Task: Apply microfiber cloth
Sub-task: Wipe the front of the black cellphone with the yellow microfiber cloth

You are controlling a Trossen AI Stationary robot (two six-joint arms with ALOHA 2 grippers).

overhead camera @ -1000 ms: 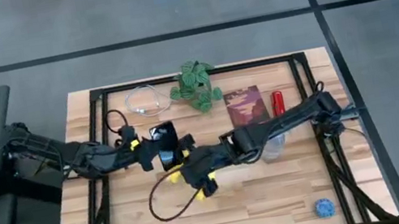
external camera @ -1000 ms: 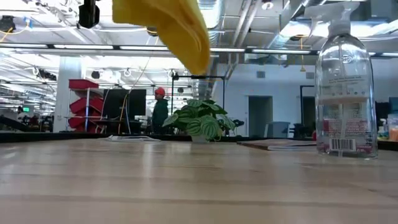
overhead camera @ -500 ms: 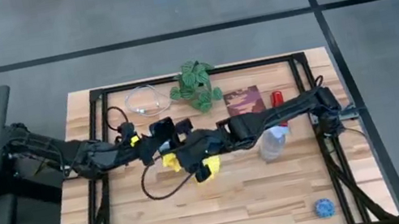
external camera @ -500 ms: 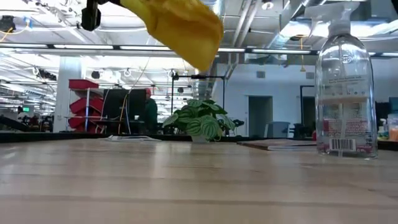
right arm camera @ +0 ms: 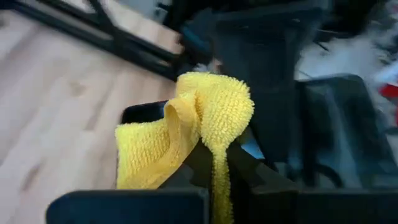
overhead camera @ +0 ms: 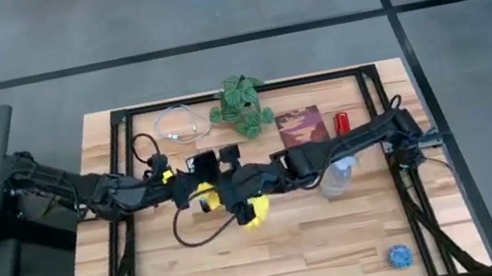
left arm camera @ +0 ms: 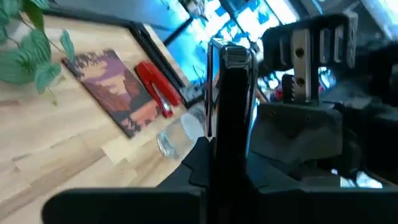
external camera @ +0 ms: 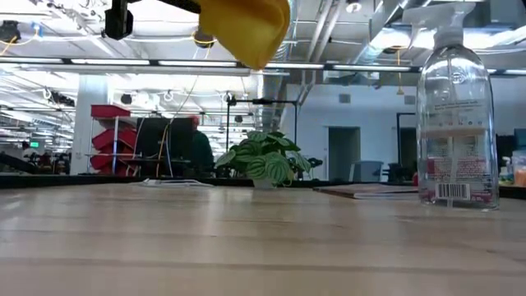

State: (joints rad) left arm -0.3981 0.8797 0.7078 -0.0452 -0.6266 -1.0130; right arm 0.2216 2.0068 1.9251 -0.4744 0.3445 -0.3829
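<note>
Jaws: right gripper (right arm camera: 214,163) clamped on microfiber cloth (right arm camera: 186,134), left gripper (left arm camera: 227,163) on upright phone (left arm camera: 229,106); cloth held just beside phone, mid-table.

My view: a light wooden table (overhead camera: 326,246) with scattered items.
I see a potted plant (overhead camera: 240,105), book (overhead camera: 300,126), red stapler (overhead camera: 342,124), clear bottle (overhead camera: 338,179), coiled cable (overhead camera: 179,124), blue ball (overhead camera: 400,256).

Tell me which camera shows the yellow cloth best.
The right wrist view: the microfiber cloth fills the frame, bunched in the right pincer. The high view shows a small yellow patch, the low view a hanging corner, the left wrist view none.
</note>
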